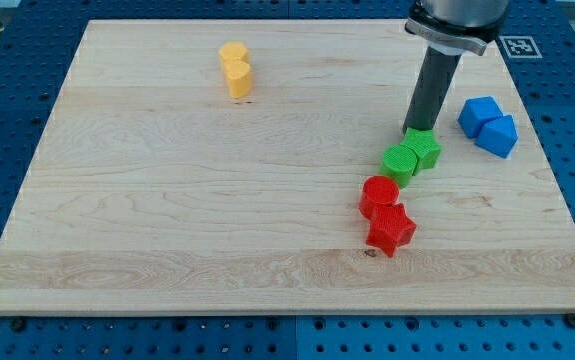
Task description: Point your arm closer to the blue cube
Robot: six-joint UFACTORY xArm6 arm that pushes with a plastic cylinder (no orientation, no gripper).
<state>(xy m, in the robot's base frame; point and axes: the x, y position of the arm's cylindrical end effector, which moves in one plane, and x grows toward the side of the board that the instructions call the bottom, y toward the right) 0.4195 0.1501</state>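
The rod's tip [416, 131] sits touching the green star block [424, 150]; no jaws, holding nothing. The blue cube [478, 114] lies just right of it. Sweeping rightward risks dragging green along.

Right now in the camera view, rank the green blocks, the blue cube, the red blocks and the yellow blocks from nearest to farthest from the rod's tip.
1. Green blocks: directly below my tip, touching or nearly so.
2. Blue cube: to the view's right.
3. Red blocks: toward the view's bottom.
4. Yellow blocks: far off at the view's upper left.
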